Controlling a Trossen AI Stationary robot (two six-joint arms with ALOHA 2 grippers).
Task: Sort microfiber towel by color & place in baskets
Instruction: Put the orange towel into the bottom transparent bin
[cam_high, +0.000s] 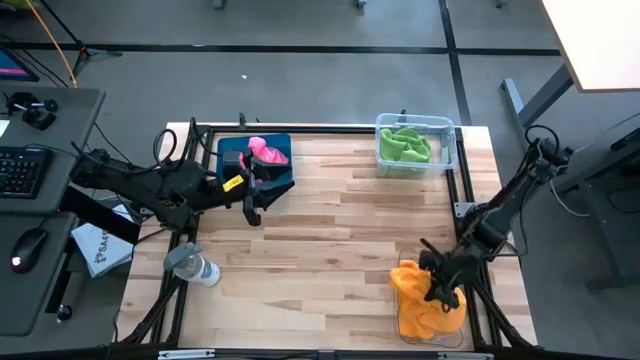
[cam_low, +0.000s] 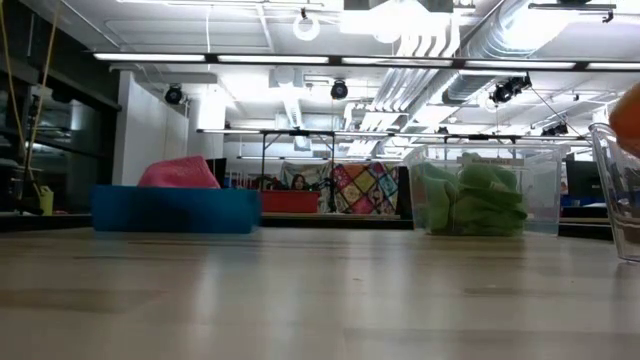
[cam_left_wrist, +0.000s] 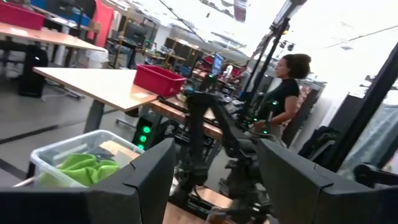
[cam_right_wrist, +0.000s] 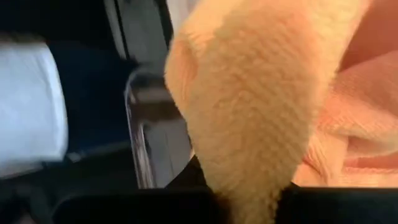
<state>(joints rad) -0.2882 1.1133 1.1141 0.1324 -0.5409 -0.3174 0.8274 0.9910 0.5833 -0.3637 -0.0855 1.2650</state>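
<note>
Seen from above: pink towel (cam_high: 266, 151) heaped in the blue tray (cam_high: 232, 148) at the far left of the tabletop (cam_high: 330, 230), green towels (cam_high: 405, 146) in a clear bin (cam_high: 448, 128) at the far right, orange towels (cam_high: 430, 300) piled in a second clear bin (cam_high: 402, 266) at the near right edge. A capped bottle (cam_high: 192, 266) lay on its side near the left edge. Left gripper (cam_high: 253, 190) hovered high above the table, fingers apart and holding nothing. Right gripper (cam_high: 441, 280) reached down into the orange pile.

From table height: only the tray (cam_low: 175, 210) with its pink heap (cam_low: 178, 173), the green-filled bin (cam_low: 480, 195), and an edge of the near bin (cam_low: 615, 200); neither arm visible.

Left wrist view: spread dark fingers (cam_left_wrist: 146, 171), the green bin (cam_left_wrist: 74, 155) beyond, and a person (cam_left_wrist: 283, 93) standing in the room behind.

Right wrist view alone settled the grasp: fold of orange cloth (cam_right_wrist: 261, 106) pinched between the fingers, bin rim (cam_right_wrist: 143, 118) beside it.
</note>
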